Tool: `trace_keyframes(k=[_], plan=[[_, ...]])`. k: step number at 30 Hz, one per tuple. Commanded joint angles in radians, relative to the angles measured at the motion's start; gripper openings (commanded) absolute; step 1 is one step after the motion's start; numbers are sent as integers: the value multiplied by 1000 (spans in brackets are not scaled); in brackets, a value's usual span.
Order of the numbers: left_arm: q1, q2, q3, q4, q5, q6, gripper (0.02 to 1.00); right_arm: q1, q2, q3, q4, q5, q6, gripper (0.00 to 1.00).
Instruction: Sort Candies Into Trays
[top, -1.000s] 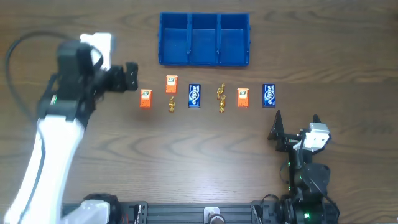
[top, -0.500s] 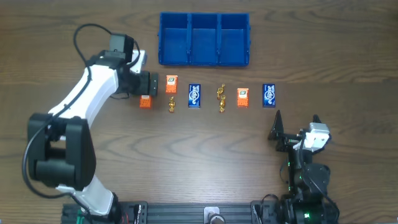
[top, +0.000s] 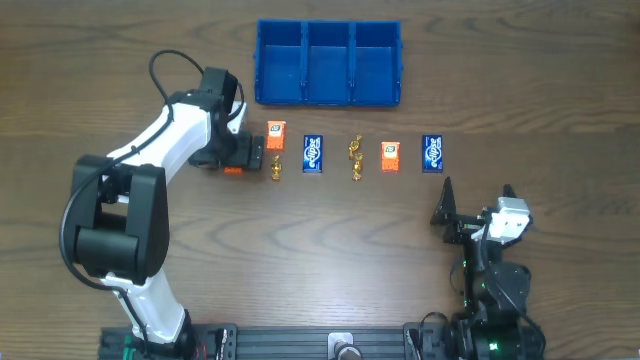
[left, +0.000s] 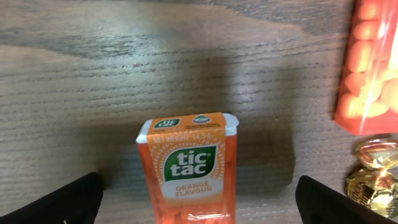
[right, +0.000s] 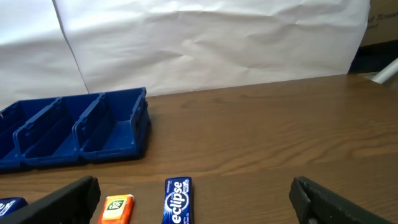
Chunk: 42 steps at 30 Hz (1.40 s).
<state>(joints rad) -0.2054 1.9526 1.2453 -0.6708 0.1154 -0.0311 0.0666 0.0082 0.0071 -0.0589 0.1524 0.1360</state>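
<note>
The left gripper (left: 199, 190) sits low over the surface (top: 330, 250). Its jaws are spread wide, with the orange box (left: 189, 168) lying flat between them. In the left wrist view we see bare wood on either side of the box, so it lies apart from both jaws. Its near end is cut off at the frame edge. From above, the gripper covers most of this box and only an orange sliver shows beneath it.

Just beside it, a second orange box (top: 276, 135) is clipped by the wrist view's edge, so we make out only the pale sweets packed inside. A gold candy (top: 277, 166) lies near both boxes, also partly cut off there.

Farther along the row lie a blue pack (top: 313, 153), a gold pair (top: 355, 149), a third orange box (top: 390, 156) and a second blue pack (top: 432, 153). All of them lie on the surface, short of the tray (top: 328, 97).

The right gripper (top: 476, 205) stands well apart from the row with its jaws spread on nothing. In its wrist view the tray's walls only partly hide the compartment floors, and the nearest orange box and blue pack are cropped at their near ends.
</note>
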Motion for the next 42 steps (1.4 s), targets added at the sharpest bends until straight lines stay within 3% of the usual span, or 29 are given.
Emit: trace_keyframes(k=[1,11,15,19,22,29,32,42], plan=[[2,17,15,-5,-46,-24,998,-5,-6,1,-6,3,-11,998],[1,24,15,3,-57,-44,943,-5,-6,1,-6,3,-11,998],[1,29,15,6,-57,-44,844,-5,-6,1,-6,3,-11,998],[-4,45,15,10,-72,-56,814,-5,-6,1,-6,3,-11,998],[-10,45,15,24,-74,-60,720,-5,-6,1,-6,3,-11,998],[-11,45,15,23,-74,-64,305,-5,-6,1,-6,3,-11,998],[-11,44,16,24,-74,-82,187,-5,-6,1,-6,3,-11,998],[-49,-21,185,-52,-98,-176,161,-5,-6,1,-6,3,-11,998]])
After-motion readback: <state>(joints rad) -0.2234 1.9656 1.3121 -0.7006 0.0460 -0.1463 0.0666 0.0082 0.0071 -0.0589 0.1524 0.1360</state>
